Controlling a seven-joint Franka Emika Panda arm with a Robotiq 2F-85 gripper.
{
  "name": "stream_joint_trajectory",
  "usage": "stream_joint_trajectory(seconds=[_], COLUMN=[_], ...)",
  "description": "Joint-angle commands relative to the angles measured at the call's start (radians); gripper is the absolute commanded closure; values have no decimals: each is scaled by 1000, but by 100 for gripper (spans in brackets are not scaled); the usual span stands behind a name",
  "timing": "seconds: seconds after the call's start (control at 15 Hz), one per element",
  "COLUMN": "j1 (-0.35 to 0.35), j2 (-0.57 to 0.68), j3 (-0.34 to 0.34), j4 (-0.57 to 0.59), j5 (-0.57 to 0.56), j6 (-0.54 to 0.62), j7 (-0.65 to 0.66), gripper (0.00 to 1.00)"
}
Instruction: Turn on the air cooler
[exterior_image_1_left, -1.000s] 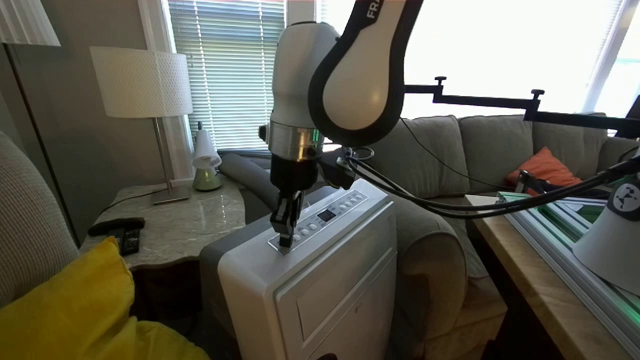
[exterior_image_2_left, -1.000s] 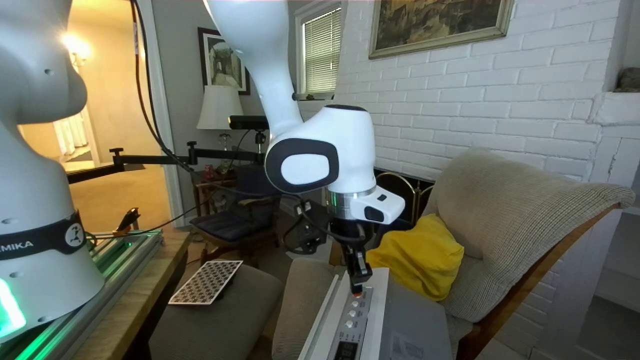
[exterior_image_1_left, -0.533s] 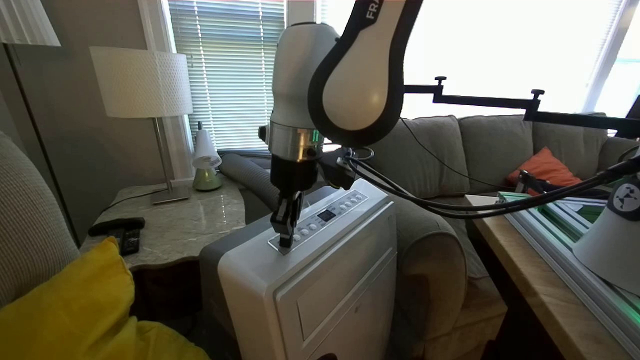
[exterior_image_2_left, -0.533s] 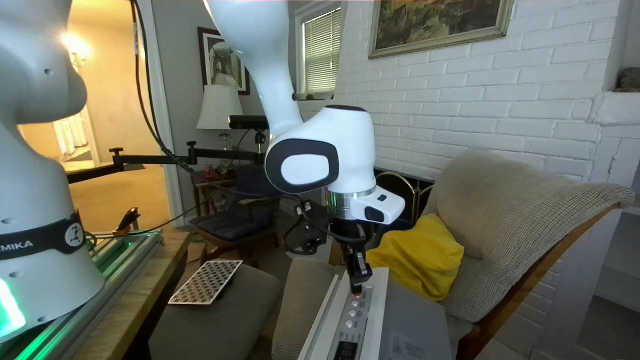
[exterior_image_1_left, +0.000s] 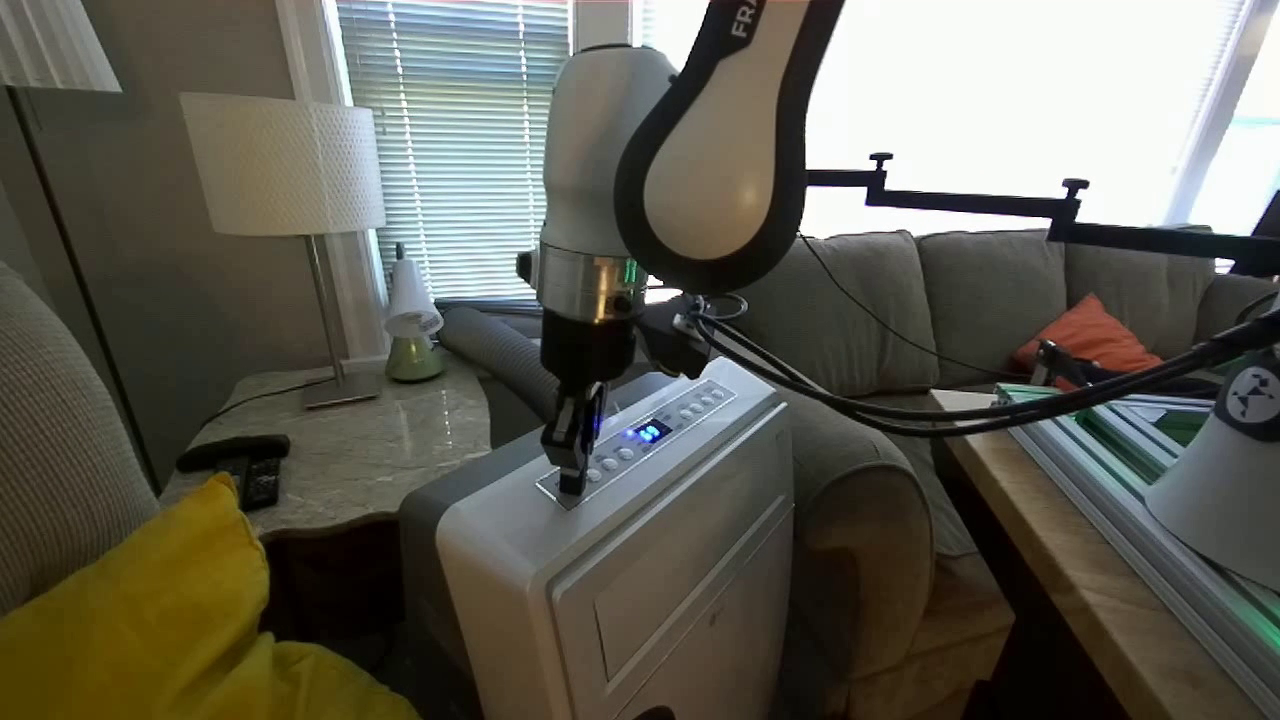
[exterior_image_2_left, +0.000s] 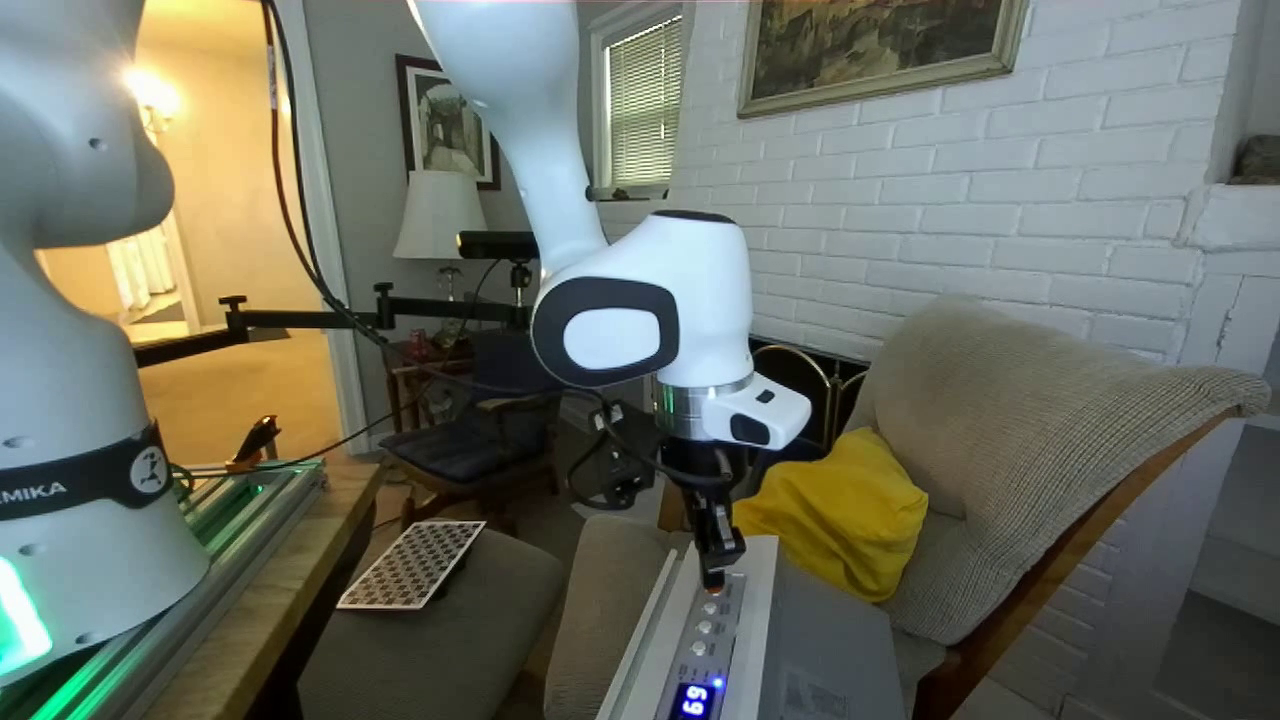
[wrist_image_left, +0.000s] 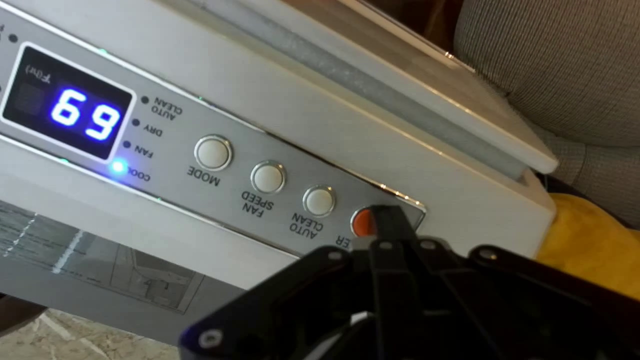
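Note:
The air cooler (exterior_image_1_left: 690, 600) is a large white box with a sloped control strip on top. It also shows in an exterior view (exterior_image_2_left: 756, 600) and in the wrist view (wrist_image_left: 280, 100). Its display (wrist_image_left: 75, 107) is lit blue and reads 69; a blue light glows beside COOL. My gripper (wrist_image_left: 392, 222) is shut and empty, pointing down at the end of the strip. Its fingertips cover part of the orange power button (wrist_image_left: 361, 222) and appear to rest on it. The gripper shows in both exterior views (exterior_image_1_left: 572, 480) (exterior_image_2_left: 713, 572).
A marble side table (exterior_image_1_left: 420, 440) with a lamp (exterior_image_1_left: 285, 165) and a phone (exterior_image_1_left: 235, 455) stands beside the cooler. A yellow pillow (exterior_image_2_left: 845, 510) lies on the armchair (exterior_image_2_left: 1010, 450). A grey sofa (exterior_image_1_left: 850, 310) and a grey hose (exterior_image_1_left: 500, 355) are behind. Cables (exterior_image_1_left: 900, 420) hang from the wrist.
The cooler's display and a small indicator, dark before, are now lit blue. My gripper stays at the same place on the control strip, with almost no visible motion.

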Motion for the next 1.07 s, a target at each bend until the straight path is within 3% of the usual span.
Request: stream_joint_trajectory(seconds=[0.0,0.27,0.47,0.67,0.8,0.87,0.93,1.0], j1=[3,36,117,165,166,136,139,140], j2=[46,-20,-129,-248,-332,-375,-409,-445], j3=[-23,-37,-109,-153,-146,-103,-101,-96], j4=[22,7,-38,-67,-82,-88,-89,-95], j5=[13,7,-26,-58,-61,4,7,11], j6=[-28,-54,-128,-260,-368,-442,-511,-563], j7=[-24,0,51,79,79,10,6,3], gripper=[100,100,100,100,100,100,90,72])
